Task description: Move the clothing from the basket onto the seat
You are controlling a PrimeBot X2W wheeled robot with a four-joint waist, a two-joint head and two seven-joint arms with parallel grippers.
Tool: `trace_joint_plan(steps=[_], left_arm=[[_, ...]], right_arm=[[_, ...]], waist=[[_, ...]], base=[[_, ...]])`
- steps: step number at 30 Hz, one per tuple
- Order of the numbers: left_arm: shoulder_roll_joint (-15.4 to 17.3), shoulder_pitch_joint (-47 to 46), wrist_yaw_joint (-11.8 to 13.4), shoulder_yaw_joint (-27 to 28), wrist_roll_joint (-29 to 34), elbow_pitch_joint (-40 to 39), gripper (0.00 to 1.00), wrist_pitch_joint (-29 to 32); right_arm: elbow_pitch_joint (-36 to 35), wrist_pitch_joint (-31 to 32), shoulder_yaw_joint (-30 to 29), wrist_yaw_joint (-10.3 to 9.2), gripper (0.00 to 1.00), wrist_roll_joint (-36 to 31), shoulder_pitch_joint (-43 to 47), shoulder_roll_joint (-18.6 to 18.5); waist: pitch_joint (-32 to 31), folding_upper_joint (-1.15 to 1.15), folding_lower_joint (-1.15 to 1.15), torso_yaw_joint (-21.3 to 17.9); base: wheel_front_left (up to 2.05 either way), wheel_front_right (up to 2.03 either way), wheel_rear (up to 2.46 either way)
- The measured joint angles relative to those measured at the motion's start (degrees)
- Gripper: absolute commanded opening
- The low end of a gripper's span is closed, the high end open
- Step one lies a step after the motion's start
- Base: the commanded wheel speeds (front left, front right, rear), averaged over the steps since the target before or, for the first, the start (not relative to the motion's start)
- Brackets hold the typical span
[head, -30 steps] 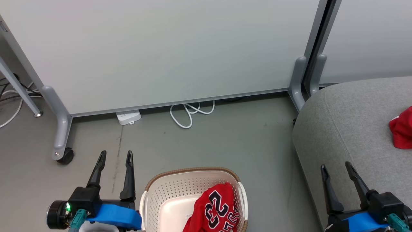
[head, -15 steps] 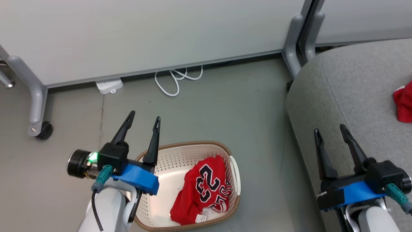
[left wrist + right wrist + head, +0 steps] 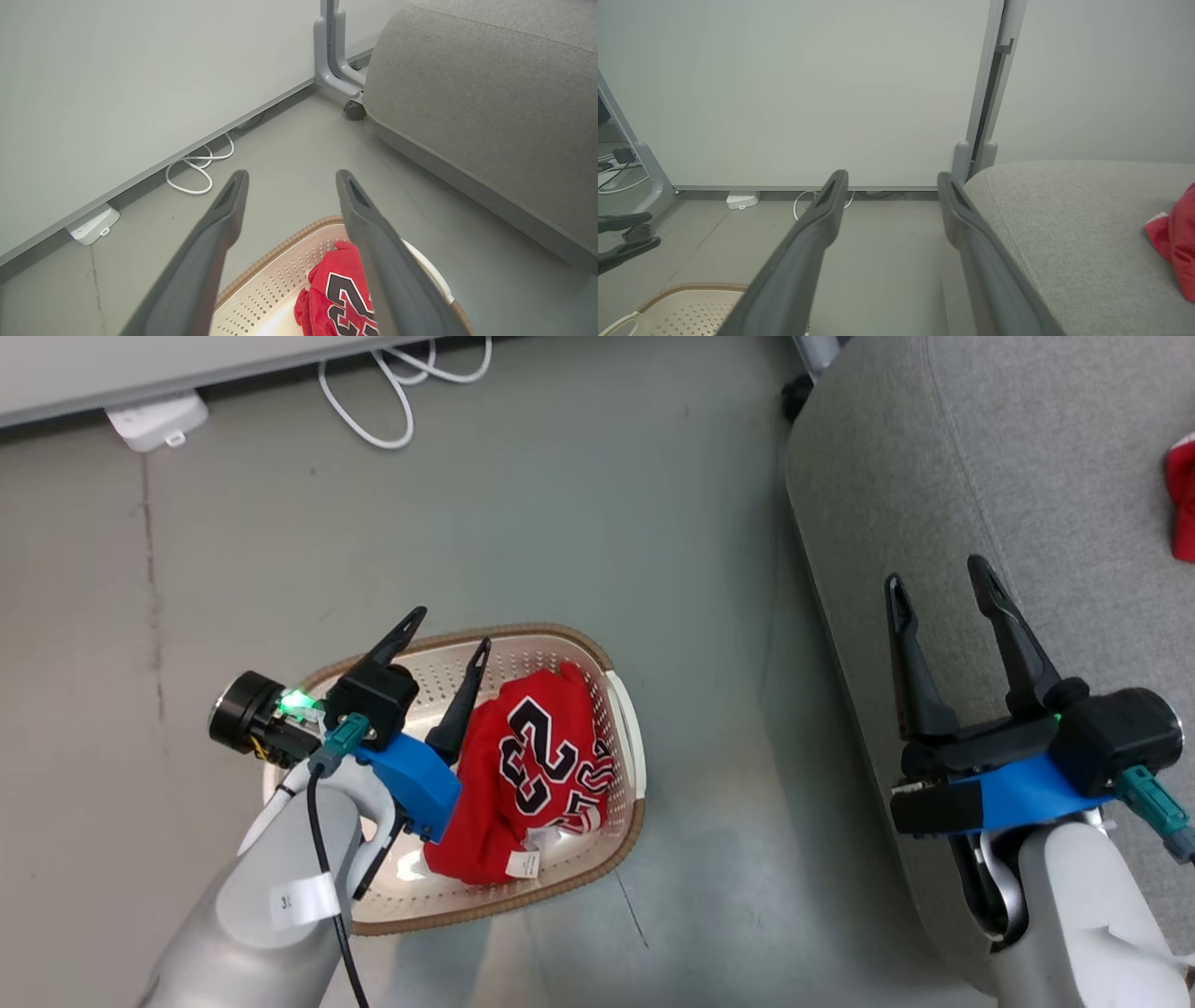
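Head view: jersey lies crumpled in basket, "23" face up, toward the right side. Second red garment lies on seat, at the view's right edge. Basket stands on floor, just left of seat. Left gripper wide open, empty, over basket's left half, one finger close beside jersey; contact cannot be told. A second ago it stood left of basket, outside the rim. Right gripper wide open, empty, over seat's edge, as before. Camera has tilted down since.

Jersey in basket, left of seat; other garment on seat.
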Motion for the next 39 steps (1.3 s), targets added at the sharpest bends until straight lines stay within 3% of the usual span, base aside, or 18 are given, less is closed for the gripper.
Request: trace_joint_plan(steps=[23, 39], left_arm=[[3.61, -17.62, 0.0, -24.66, -12.54, 22.83, 1.0, 0.26], [4.28, -21.15, 0.0, -32.59, -21.24, 28.35, 1.0, 2.96]], right_arm=[[-3.9, 0.0, 2.48, 0.0, 1.0, -0.35, -10.0, 0.38], [-5.32, 0.01, 2.8, 0.0, 1.0, -0.7, -12.07, 0.47]], waist=[[21.39, 0.0, 0.0, -5.39], [29.12, 0.0, -0.01, -6.17]], base=[[0.0, 0.0, 0.0], [0.0, 0.0, 0.0]])
